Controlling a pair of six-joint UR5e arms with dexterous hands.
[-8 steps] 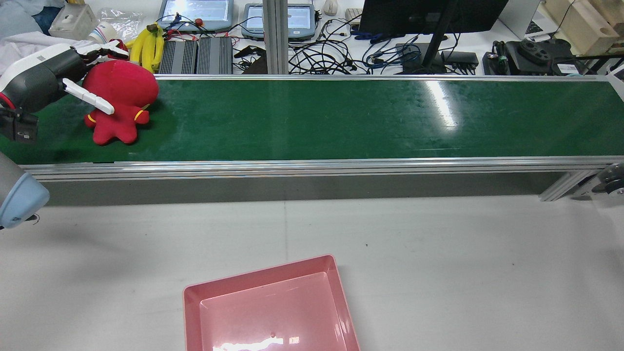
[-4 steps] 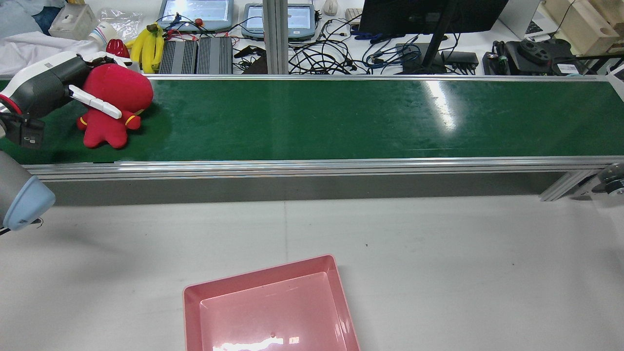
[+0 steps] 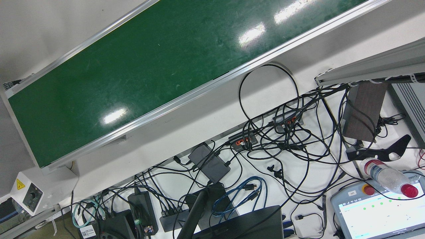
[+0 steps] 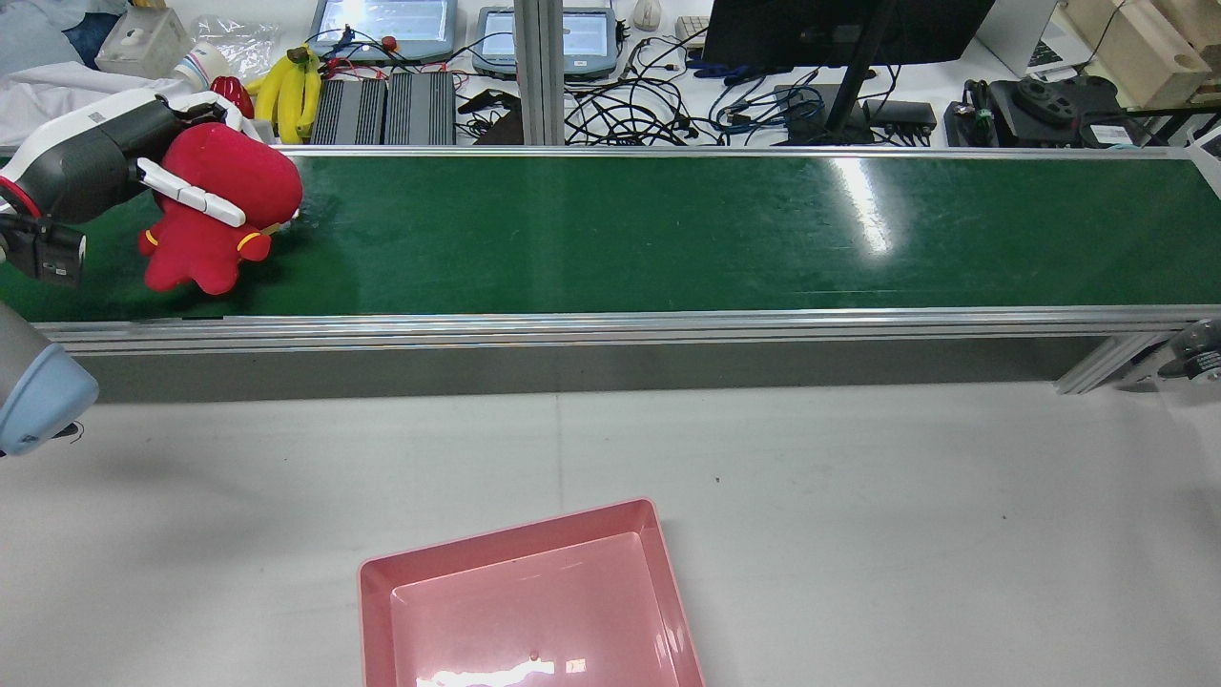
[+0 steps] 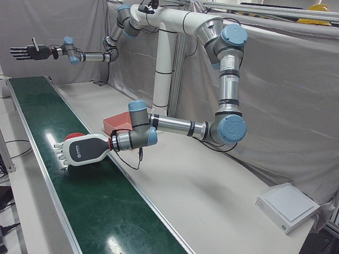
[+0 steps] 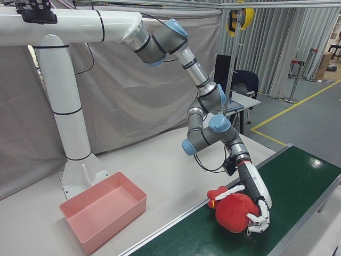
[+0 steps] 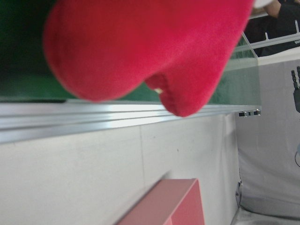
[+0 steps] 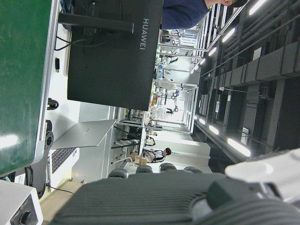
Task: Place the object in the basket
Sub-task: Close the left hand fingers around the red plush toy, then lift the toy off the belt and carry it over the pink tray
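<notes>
The red plush octopus-shaped toy (image 4: 215,205) is at the far left end of the green conveyor belt (image 4: 668,229) in the rear view, clasped by the left hand (image 4: 114,167). White fingers (image 4: 191,198) wrap across its round head on the near side, and more fingers (image 6: 258,221) curl around its far side in the right-front view, so the grip encloses the head from both sides. The stubby legs hang down and toward the near rail of the belt; whether they touch the belt surface cannot be told. In the left hand view the toy (image 7: 140,51) fills the upper part of the view directly against the palm. The pink rectangular plastic basket (image 4: 534,601) stands on the grey table (image 4: 858,525), near side, well apart from the toy. The right hand (image 5: 26,52) is raised high over the far end of the belt, fingers spread and holding nothing.
</notes>
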